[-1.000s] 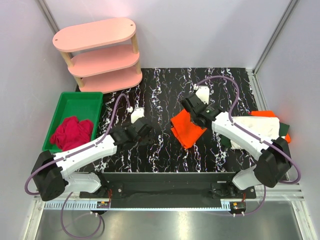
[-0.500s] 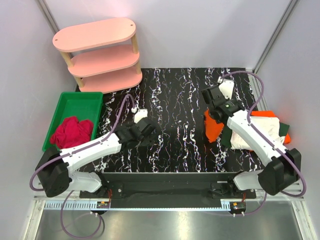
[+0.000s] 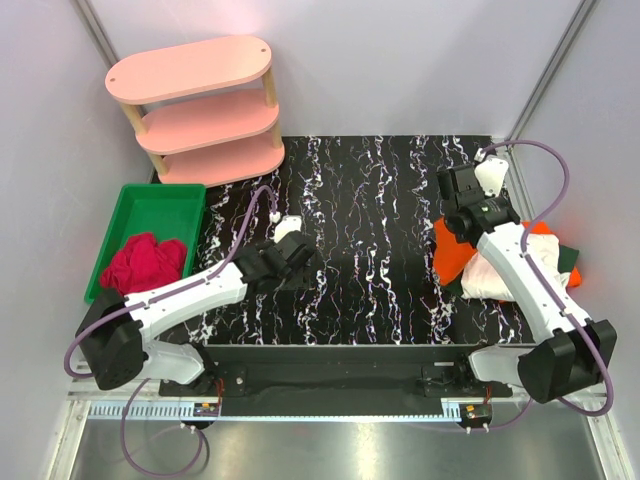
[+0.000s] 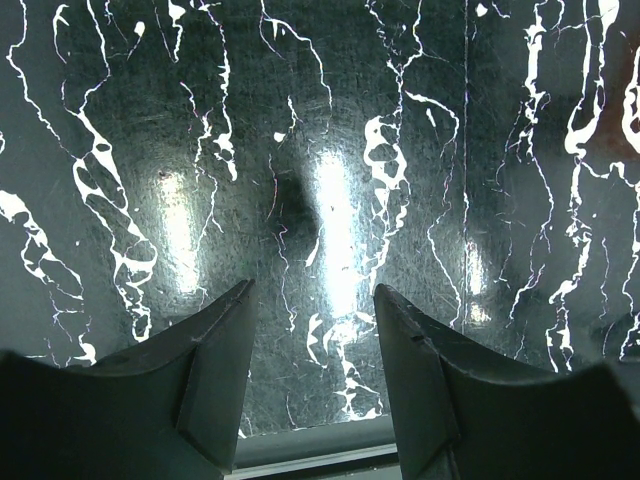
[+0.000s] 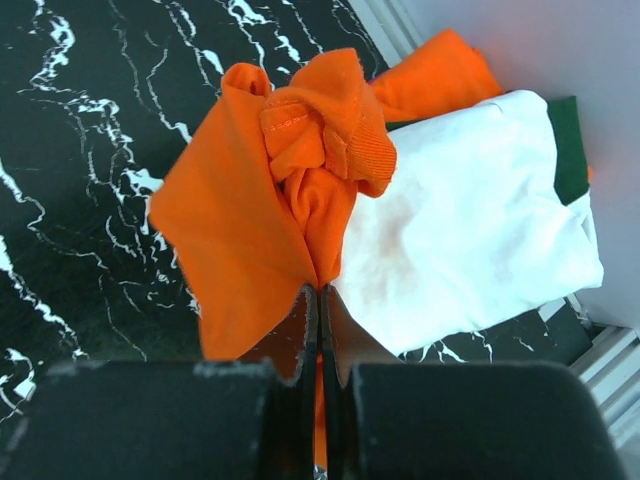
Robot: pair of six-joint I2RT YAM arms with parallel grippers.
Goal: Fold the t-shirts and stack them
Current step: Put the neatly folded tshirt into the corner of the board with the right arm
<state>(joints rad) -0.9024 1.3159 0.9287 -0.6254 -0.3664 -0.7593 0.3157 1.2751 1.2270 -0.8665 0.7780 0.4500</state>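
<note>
My right gripper [image 5: 320, 290] is shut on a bunched fold of the bright orange t-shirt [image 5: 250, 230], which hangs from it at the left side of the pile. In the top view this orange t-shirt [image 3: 452, 258] sits at the table's right, beside a folded white t-shirt [image 3: 495, 275]. The white t-shirt [image 5: 470, 230] lies on a dark green one [image 5: 567, 150] and another orange one [image 5: 440, 75]. My left gripper [image 4: 312, 290] is open over bare black marbled table [image 4: 330, 150], with nothing between its fingers. From above, the left gripper [image 3: 305, 268] is left of centre.
A pink three-tier shelf [image 3: 200, 110] stands at the back left. A green bin [image 3: 150, 210] holding a crumpled red cloth [image 3: 145, 265] sits at the left edge. White walls close off the right side next to the pile.
My right gripper has carried the bright orange t-shirt from the table's middle rightward to the pile. The left arm has shifted only slightly.
</note>
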